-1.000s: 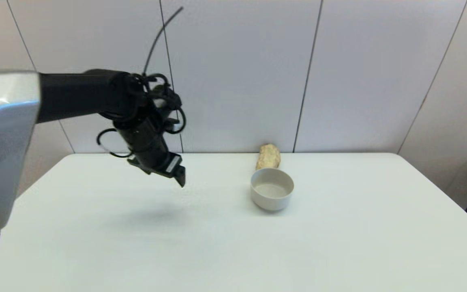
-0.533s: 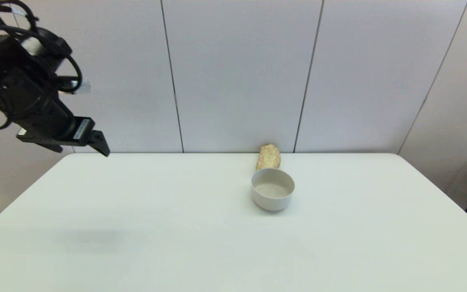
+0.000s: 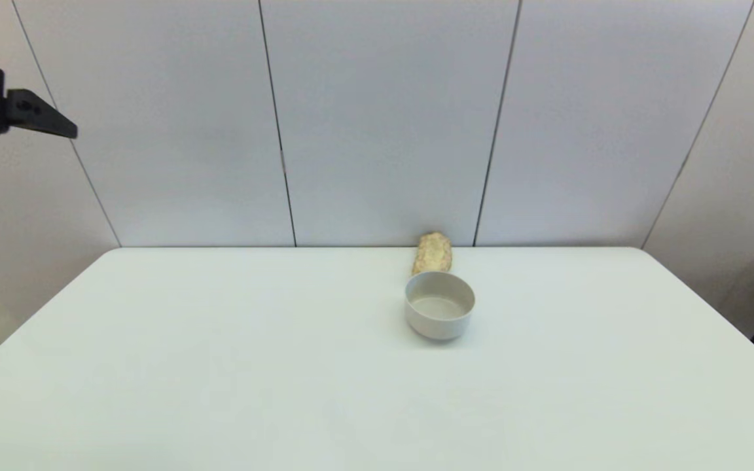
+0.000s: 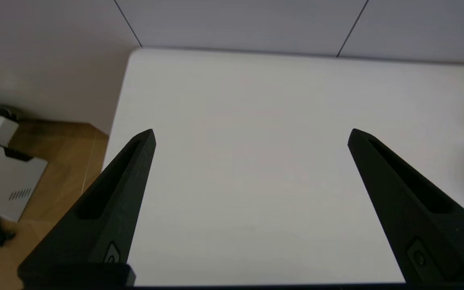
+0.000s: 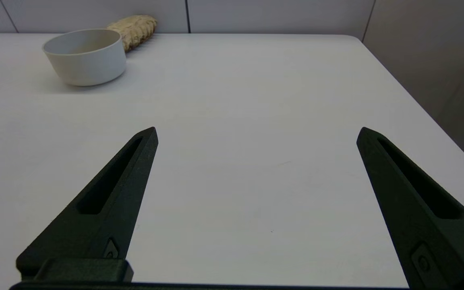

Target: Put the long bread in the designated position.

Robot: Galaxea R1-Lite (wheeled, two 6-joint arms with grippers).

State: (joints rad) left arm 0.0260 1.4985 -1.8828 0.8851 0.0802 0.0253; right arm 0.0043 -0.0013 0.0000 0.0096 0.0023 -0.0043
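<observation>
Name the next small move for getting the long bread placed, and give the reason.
Probably bring the open right hand forward toward the long bread. It lies untouched behind the bowl, by the wall, and the left hand is raised far off at the left.

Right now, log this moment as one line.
long bread: on table behind white bowl, untouched | left end effector: open, raised at far left | right end effector: open, parked

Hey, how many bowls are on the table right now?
1. The white bowl sits toward the table's far edge, right of centre, directly in front of the long bread. Nothing suggests another is hidden.
</observation>
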